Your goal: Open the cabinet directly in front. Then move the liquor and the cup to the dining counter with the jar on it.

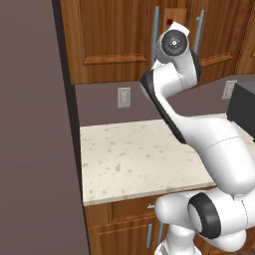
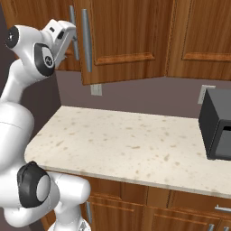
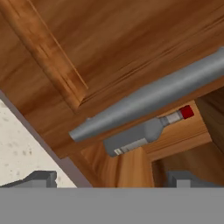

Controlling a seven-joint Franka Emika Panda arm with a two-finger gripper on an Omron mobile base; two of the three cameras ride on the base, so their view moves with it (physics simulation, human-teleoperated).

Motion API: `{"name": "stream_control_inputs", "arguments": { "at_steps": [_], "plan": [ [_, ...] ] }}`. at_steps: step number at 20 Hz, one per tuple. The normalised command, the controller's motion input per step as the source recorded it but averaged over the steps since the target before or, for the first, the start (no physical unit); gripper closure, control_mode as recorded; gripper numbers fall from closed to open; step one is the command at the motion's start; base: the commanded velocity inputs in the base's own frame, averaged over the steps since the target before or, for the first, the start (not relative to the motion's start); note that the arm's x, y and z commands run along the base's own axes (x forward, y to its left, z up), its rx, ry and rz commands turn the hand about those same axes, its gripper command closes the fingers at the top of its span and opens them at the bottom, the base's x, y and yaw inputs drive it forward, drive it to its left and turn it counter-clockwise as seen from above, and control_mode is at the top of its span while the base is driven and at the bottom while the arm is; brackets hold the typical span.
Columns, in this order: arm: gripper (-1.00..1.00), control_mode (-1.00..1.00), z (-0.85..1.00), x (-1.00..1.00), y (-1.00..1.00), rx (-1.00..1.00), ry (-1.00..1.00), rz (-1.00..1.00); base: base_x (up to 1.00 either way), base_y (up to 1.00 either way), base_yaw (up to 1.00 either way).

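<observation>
Cabinet point(image 2: 122, 40) on the wall above the counter, right door swung partly out, bar handle point(image 2: 86, 40) on its free edge. Near to far: white arm rises from the base, reaches up over the speckled countertop point(image 2: 135, 144), wrist at door height. Gripper point(image 2: 72, 34) sits right at the door edges between the two handles; hand view shows both grey fingertips point(image 3: 41, 178) at the bottom, well spread, nothing between them, not touching the handle. Just past the tips, the grey handle point(image 3: 153, 98) crosses the hand view diagonally on the wood door panel. Behind the door edge, through the gap, liquor point(image 3: 142, 133) stands inside the cabinet, red cap and pale label visible. Black microwave point(image 2: 216, 124) on the countertop at right, well apart from the arm. Wall outlet point(image 1: 124, 97) on the backsplash.
</observation>
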Motion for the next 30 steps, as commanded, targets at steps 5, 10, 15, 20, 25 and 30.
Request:
{"name": "stream_control_inputs", "arguments": {
  "at_steps": [5, 10, 15, 20, 25, 30],
  "plan": [
    [-1.00, -1.00, -0.11, -0.06, -0.94, -0.02, 0.01, -0.22, 0.00, 0.00, 0.00],
    [-1.00, -1.00, -0.04, -0.41, -1.00, 0.00, 0.00, -0.30, 0.00, 0.00, 0.00],
    [-1.00, -1.00, -0.03, -0.60, -1.00, 0.00, 0.00, -0.31, 0.00, 0.00, 0.00],
    [-1.00, -1.00, -0.05, -0.66, -1.00, 0.00, 0.00, -0.27, 0.00, 0.00, 0.00],
    [-1.00, -1.00, -0.07, -0.66, -1.00, 0.00, -0.03, -0.23, 0.00, 0.00, 0.00],
    [-1.00, -1.00, -0.07, -0.53, -1.00, 0.00, -0.05, -0.18, 0.00, 0.00, 0.00]
  ]
}}
